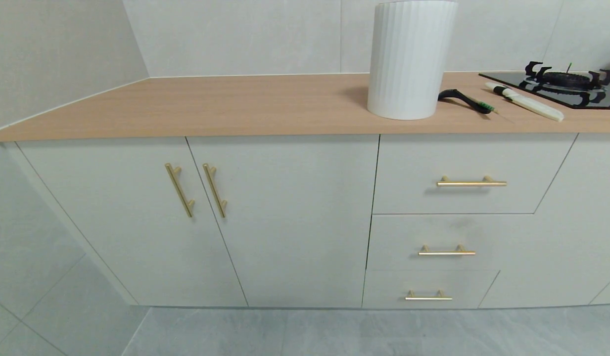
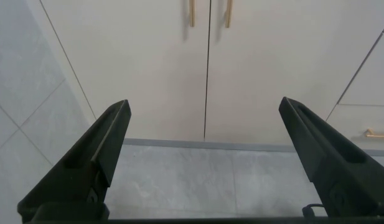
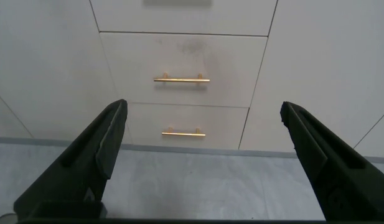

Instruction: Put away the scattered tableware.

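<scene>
Head view: wooden countertop [image 1: 225,104] spans the frame from 10 to 2 o'clock. A white ribbed canister [image 1: 408,59] stands upright at 1 o'clock. Just beside it, on its 3 o'clock side, lies a black-handled utensil [image 1: 463,98]. A long white utensil [image 1: 527,103] lies near that, by the hob [image 1: 572,86] at 2 o'clock. Left gripper [image 2: 204,106] is low before the cabinet doors [image 2: 148,68], fingers released wide and empty. Right gripper [image 3: 204,106] is low before the drawers [image 3: 185,68], fingers likewise spread and empty.
</scene>
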